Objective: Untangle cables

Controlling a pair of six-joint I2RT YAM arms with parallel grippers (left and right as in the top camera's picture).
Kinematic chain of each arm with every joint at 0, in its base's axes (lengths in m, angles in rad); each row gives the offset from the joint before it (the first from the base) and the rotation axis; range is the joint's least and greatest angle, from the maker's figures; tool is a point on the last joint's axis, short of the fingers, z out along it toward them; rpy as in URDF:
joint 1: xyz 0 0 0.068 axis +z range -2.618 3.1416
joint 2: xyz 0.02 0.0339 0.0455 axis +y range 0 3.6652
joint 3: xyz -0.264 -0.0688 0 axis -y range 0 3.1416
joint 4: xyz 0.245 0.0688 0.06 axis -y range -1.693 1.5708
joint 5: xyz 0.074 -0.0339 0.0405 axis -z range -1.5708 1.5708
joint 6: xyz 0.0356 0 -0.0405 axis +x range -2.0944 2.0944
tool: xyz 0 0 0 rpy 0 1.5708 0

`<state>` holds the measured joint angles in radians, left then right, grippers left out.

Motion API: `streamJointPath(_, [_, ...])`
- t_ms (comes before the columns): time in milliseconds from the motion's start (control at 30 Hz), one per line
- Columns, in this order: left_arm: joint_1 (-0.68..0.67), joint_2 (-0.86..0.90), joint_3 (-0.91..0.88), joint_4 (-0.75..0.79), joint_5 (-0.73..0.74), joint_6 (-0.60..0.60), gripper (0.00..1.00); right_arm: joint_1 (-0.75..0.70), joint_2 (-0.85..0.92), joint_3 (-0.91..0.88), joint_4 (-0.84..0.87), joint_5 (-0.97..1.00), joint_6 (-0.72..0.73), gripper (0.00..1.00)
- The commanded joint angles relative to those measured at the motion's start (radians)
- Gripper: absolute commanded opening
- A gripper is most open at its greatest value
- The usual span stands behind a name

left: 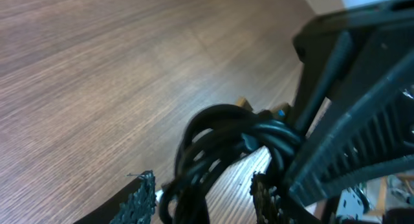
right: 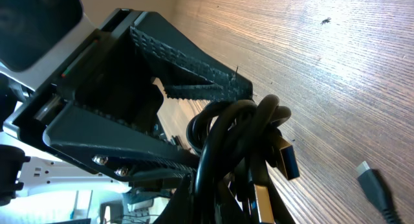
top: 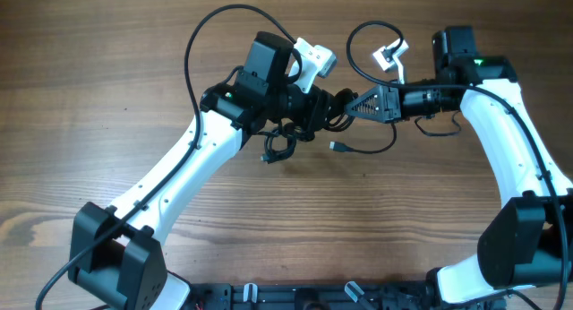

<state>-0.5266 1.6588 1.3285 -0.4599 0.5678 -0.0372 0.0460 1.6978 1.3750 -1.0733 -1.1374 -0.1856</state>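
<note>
Cables: thin black cords, bunched in one tight clump at the tip of the right pincer, which was clamped on them. Seen close, the clump was several glossy strands looped over and through one another, knotted. A blue-tongued plug stuck out of the clump just beside that pincer. Below the pincer, one strand hung in the air and ended in a small free plug. A loose loop hung lower and further left of the pincer.
</note>
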Motion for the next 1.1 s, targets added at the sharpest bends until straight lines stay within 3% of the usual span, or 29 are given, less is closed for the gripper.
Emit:
streamJointPath(0, [-0.002,0.012,-0.001,-0.027,0.052,0.061,0.5,0.0,-0.02,0.018,-0.002,-0.088,-0.021,0.04])
streamJointPath(167, [-0.002,0.026,-0.003,-0.062,0.053,0.06,0.38,0.0,-0.02,0.018,0.0,-0.145,-0.021,0.04])
streamJointPath(367, [-0.003,0.052,-0.003,-0.048,0.053,0.056,0.04,0.0,-0.02,0.018,0.024,-0.092,0.031,0.04])
streamJointPath(533, [0.015,0.052,-0.003,-0.053,0.014,0.01,0.04,-0.002,-0.02,0.018,0.185,0.247,0.339,0.04])
streamJointPath(600, [0.023,0.052,-0.003,-0.093,-0.048,-0.004,0.04,-0.018,-0.02,0.018,0.252,0.477,0.481,0.04])
streamJointPath(733, [0.029,0.051,-0.003,-0.126,-0.053,0.005,0.04,-0.028,-0.018,0.018,0.257,0.805,0.559,0.04])
streamJointPath(800, [0.032,0.038,-0.002,-0.127,-0.052,0.007,0.04,-0.028,0.003,0.018,0.244,0.877,0.557,0.04])
streamJointPath(867, [0.032,0.021,-0.002,-0.12,-0.033,0.007,0.04,-0.027,0.034,0.018,0.234,0.861,0.547,0.04])
streamJointPath(1000, [0.032,0.006,-0.002,-0.104,-0.064,0.001,0.04,-0.027,0.047,0.018,0.246,0.415,0.253,0.04])
streamJointPath(1067, [0.034,0.008,-0.002,-0.105,-0.285,-0.242,0.04,-0.027,0.015,0.018,0.243,0.234,0.193,0.13])
